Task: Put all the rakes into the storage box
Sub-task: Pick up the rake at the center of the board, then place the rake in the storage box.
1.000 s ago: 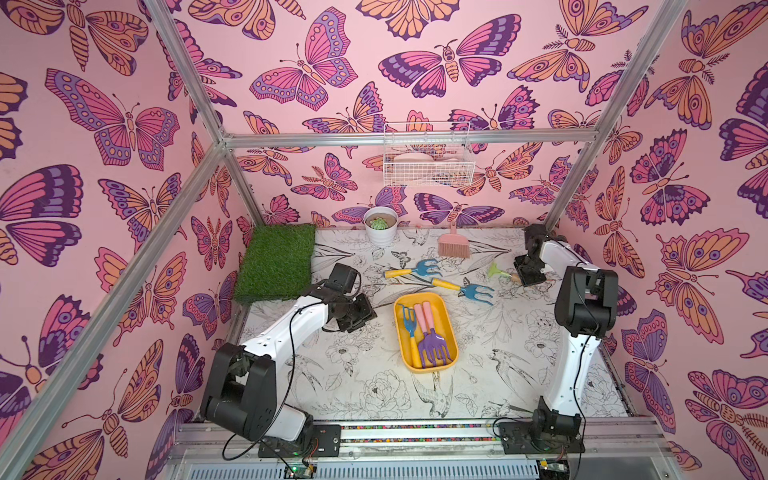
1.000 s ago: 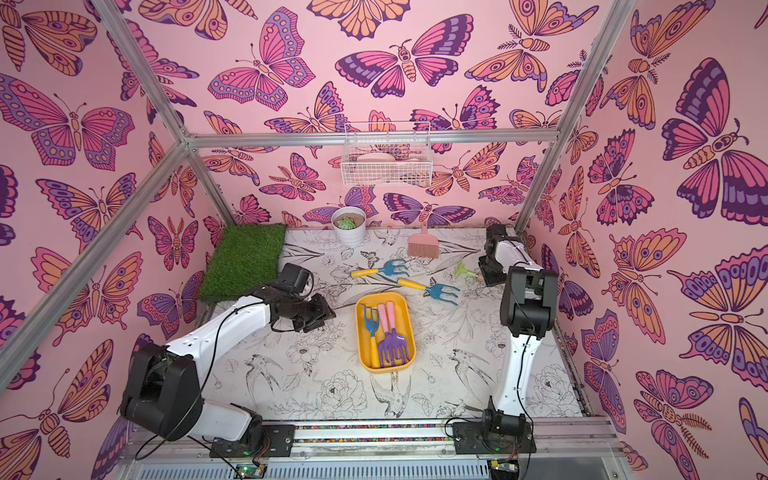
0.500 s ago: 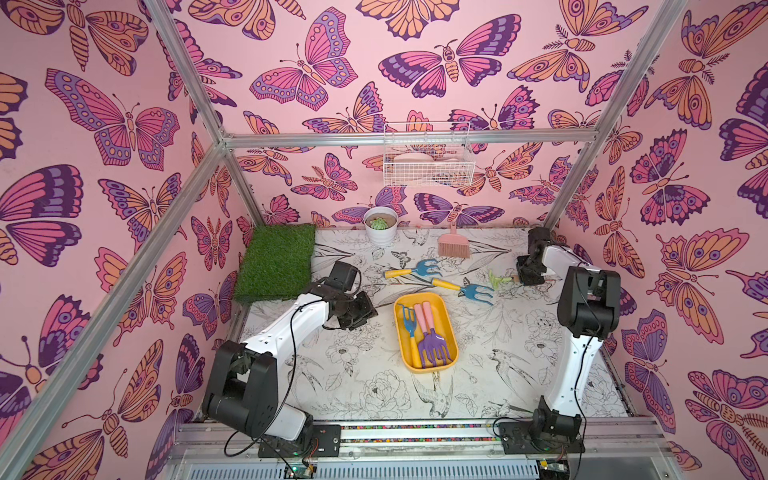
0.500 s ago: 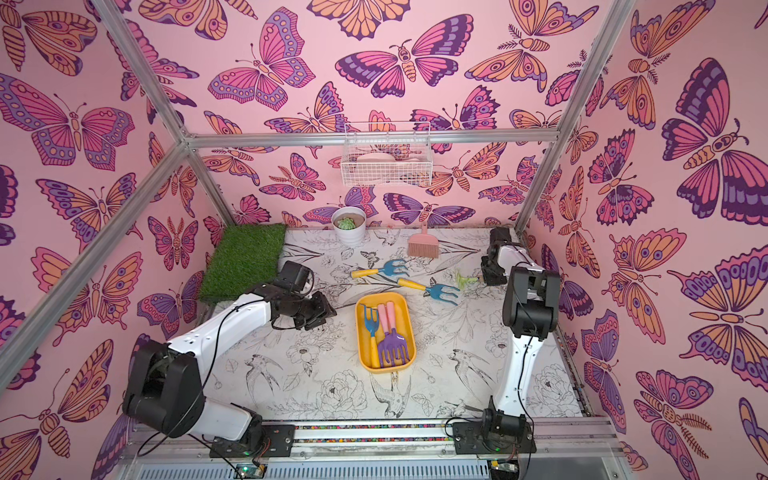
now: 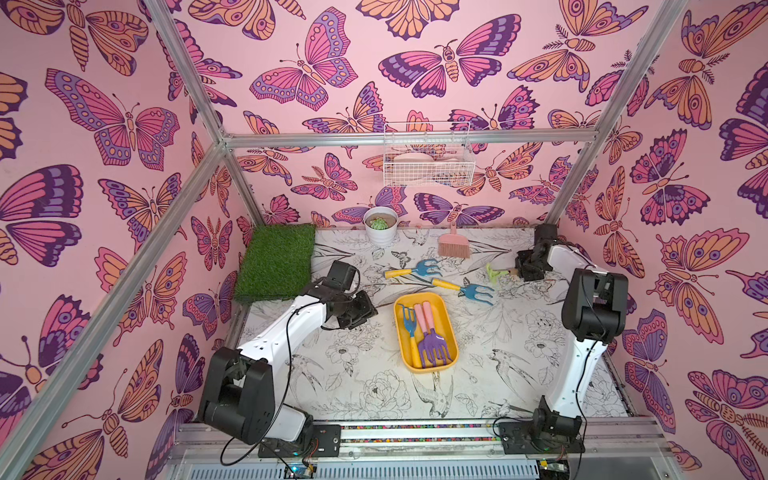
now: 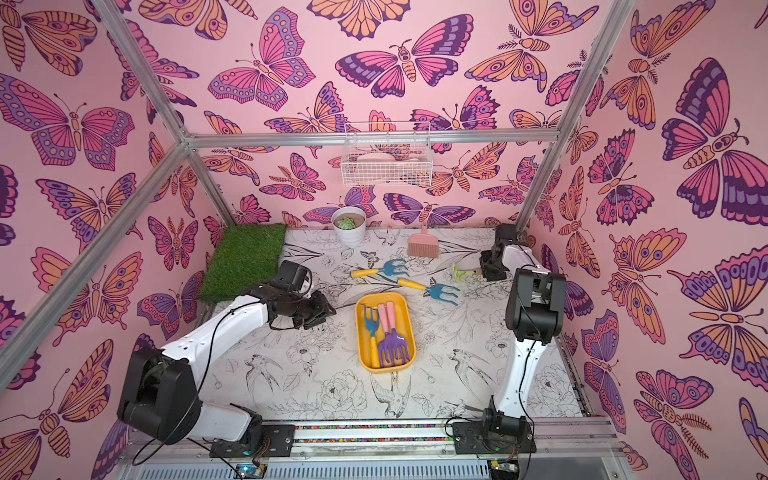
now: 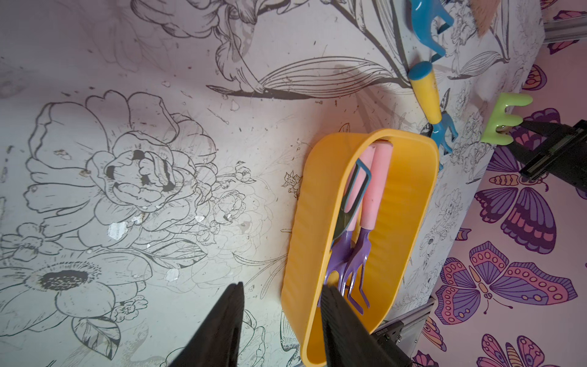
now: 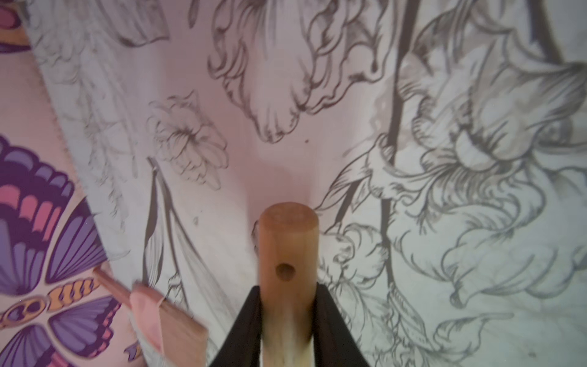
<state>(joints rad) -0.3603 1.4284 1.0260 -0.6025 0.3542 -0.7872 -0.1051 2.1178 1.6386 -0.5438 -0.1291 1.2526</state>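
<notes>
Pink butterfly wallpaper (image 5: 332,62) is covering the walls, silver aluminium struts (image 5: 311,140) are framing the cell, and soft light is falling on the tabletop (image 5: 498,332) printed with black-line flowers and birds.

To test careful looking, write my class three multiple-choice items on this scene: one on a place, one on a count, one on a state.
1. Where does the white plant pot stand? A front; B middle; C back.
2. How many tools lie in the storage box? A one; B three; C five.
3. The right claw is: A shut on the rake, by its handle; B open; C shut, empty.
Key: 1C, pot sits at the far edge; 2B, one blue and two purple heads; 3A, jaws press the wooden handle.
</notes>
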